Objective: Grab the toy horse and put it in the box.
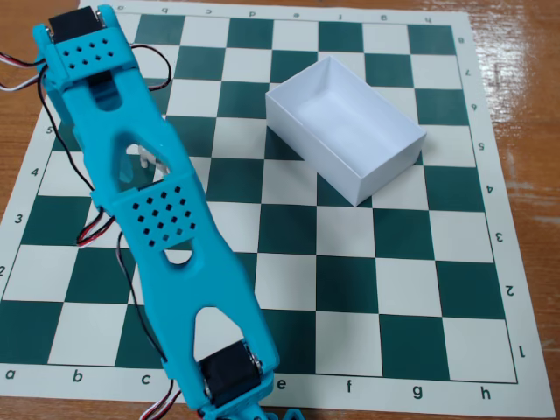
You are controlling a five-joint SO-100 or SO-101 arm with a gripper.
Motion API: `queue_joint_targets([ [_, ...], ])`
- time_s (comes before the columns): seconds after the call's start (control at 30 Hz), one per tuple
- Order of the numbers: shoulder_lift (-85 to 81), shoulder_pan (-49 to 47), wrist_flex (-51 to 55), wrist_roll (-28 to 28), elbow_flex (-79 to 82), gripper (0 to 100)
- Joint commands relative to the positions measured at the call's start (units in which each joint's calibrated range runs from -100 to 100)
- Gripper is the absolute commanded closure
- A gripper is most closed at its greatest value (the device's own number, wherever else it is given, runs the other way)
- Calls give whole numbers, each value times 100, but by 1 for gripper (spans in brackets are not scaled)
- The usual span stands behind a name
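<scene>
Fixed view, seen from above. Your blue arm (pixel 157 219) stretches diagonally across the chessboard (pixel 376 289) and hides the claw, so you cannot tell its opening or its hold. The toy horse (pixel 149 157) peeks through the arm's frame, well left of the empty white box (pixel 346 127).

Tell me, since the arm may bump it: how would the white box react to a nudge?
The box looks like thin folded card, open-topped and empty, so it is probably very light and would slide on the smooth chessboard mat rather than resist. Its low walls and broad base suggest that tipping is unlikely, though the walls might flex or dent.
</scene>
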Motion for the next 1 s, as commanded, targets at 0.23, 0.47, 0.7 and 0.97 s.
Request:
queue_joint_targets([
  [0.23,337,215,27,33,-281,67],
  [0.47,399,308,35,91,-181,67],
  [0.7,629,444,27,91,-500,67],
  [0.97,1134,487,27,57,-837,67],
])
